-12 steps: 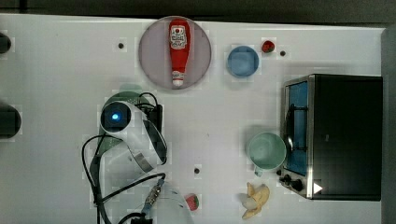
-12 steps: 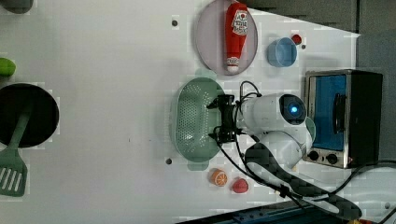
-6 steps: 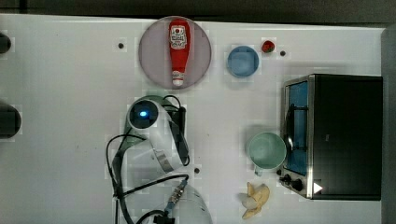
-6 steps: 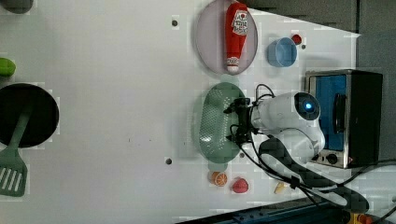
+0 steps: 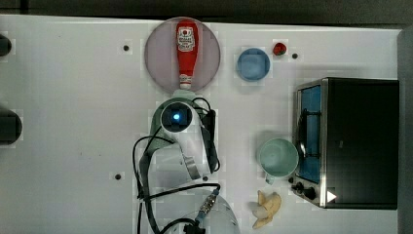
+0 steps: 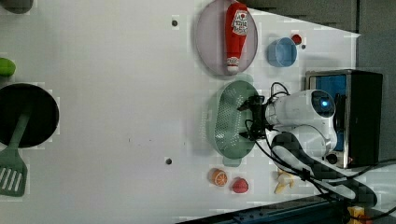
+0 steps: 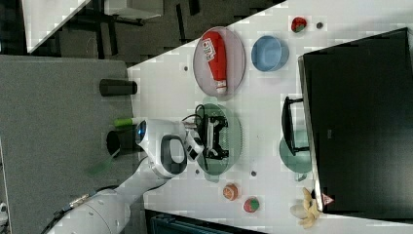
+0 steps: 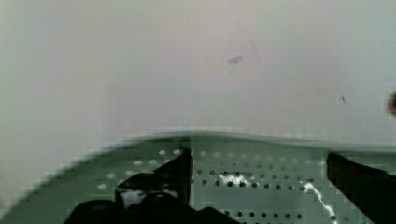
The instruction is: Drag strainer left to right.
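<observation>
The tool (image 6: 249, 122), seen right of centre in the left view, hangs inside the strainer (image 6: 229, 119) with its fingers (image 8: 180, 170) spread wide, released and gripping nothing. The strainer lies on the white desk (image 6: 116, 93) at centre-right of that frame, its upper end just below the grey plate (image 6: 210, 42) bearing the ketchup bottle (image 6: 236, 32). Judged from its thin moulded plastic, the strainer should be light, fairly stiff and smooth-bottomed, so it is likely to slide readily on the desk. Pushing against the inner side wall looks sufficient; alternatively, pinch the rim or a tab handle (image 6: 232, 161). A perforated wall may flex under hard clamping.
</observation>
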Robot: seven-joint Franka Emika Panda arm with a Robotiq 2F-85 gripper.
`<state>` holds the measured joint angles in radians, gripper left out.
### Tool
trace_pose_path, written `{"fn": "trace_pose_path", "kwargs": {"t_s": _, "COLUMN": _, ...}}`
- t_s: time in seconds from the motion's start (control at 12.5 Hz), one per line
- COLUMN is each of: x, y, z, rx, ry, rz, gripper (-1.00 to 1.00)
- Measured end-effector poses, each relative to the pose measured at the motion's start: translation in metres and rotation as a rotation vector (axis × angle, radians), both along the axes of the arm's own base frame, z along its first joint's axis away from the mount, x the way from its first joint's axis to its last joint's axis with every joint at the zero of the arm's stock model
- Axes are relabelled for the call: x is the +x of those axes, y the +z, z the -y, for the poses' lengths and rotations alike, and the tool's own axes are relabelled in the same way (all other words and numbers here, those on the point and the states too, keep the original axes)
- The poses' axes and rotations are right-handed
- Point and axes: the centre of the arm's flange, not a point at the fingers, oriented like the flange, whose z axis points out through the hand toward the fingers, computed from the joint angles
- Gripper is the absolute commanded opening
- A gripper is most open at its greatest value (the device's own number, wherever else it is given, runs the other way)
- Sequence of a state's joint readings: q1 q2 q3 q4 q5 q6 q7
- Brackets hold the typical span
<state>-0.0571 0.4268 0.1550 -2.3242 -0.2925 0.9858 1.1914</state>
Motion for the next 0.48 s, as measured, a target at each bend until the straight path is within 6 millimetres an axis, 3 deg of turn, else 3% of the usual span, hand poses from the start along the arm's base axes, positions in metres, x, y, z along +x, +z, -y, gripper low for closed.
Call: {"fn": "trace_pose_path", "kwargs": {"t_s": 0.48, "x": 0.001, "y": 0.010, "z": 0.063, "rx": -0.023, "ry": 0.052, "rz": -0.017, "gripper": 1.00}}
